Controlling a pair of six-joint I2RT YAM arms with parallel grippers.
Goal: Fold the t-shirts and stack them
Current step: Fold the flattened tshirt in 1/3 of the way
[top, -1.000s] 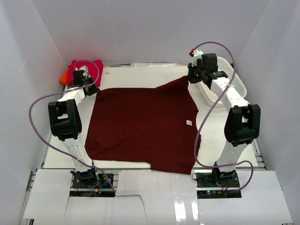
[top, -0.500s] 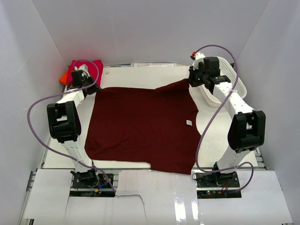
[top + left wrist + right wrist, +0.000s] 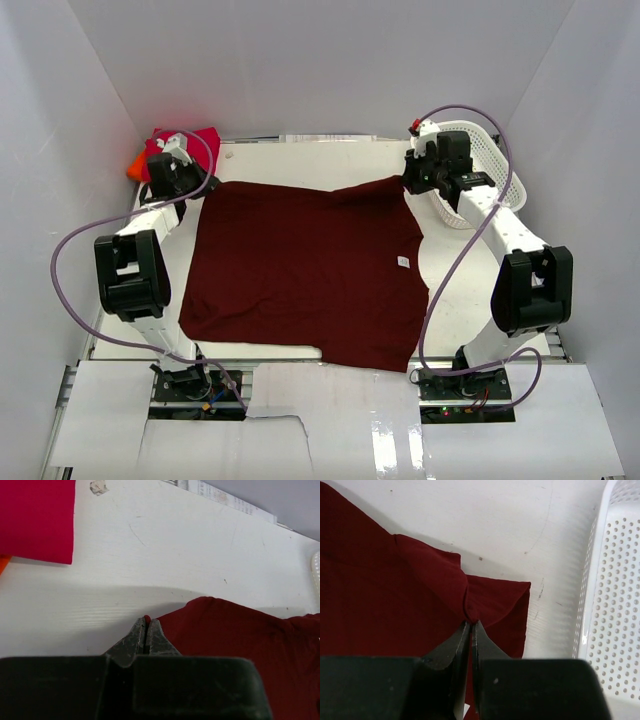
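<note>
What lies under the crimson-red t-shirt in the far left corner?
Only an edge of the orange t-shirt shows beneath the crimson-red t-shirt; the rest is covered.

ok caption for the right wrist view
Right gripper pinching a corner of the maroon t-shirt beside the white basket.

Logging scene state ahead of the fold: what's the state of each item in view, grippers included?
maroon t-shirt: spread flat, unfolded, both far corners pinched.
crimson t-shirt: folded, lying at the far-left corner.
orange t-shirt: mostly hidden beside the crimson one.
basket: upright at far right, nothing seen inside.
left gripper: jaws shut on maroon t-shirt's far-left corner.
right gripper: jaws shut on its bunched far-right corner.
</note>
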